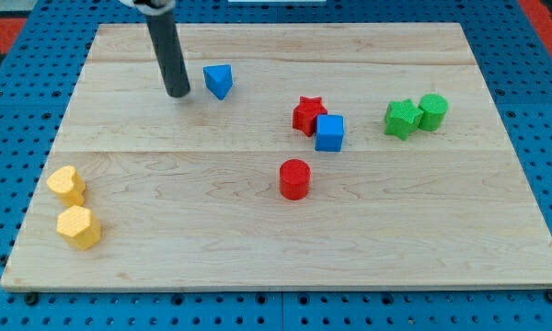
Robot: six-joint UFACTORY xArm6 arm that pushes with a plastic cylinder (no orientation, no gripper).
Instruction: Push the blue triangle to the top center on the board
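Writing: no brand, label or lettering can be read anywhere on the board or the blocks.
Rod: the straight dark rod comes down from the view's top, its upper end cut off by the frame; my tip [178, 93] rests on the pale wooden board [258, 239] in its upper left part.
Jaws: the arm ends in a plain rod with none to spread or press together.
Blue triangle: the small blue triangular block [219, 81] sits just to the right of my tip, a narrow gap showing between them, left of the board's top centre.
Centre group: the red star-shaped block [306, 114] and the blue cube [329, 132] touch, the cube partly covering the star's lower right side.
Red cylinder: the red cylindrical block [294, 178] stands alone below that pair.
Green pair: the green star-like block [401, 119] and the green cylinder [432, 111] touch at the right; the star's exact outline is hard to make out.
Yellow pair: the yellow heart-shaped block [66, 184] and the yellow hexagonal block [79, 226] lie near the left edge, close together.
Surround: a blue perforated table [9, 110] frames the board, cut off on every side.
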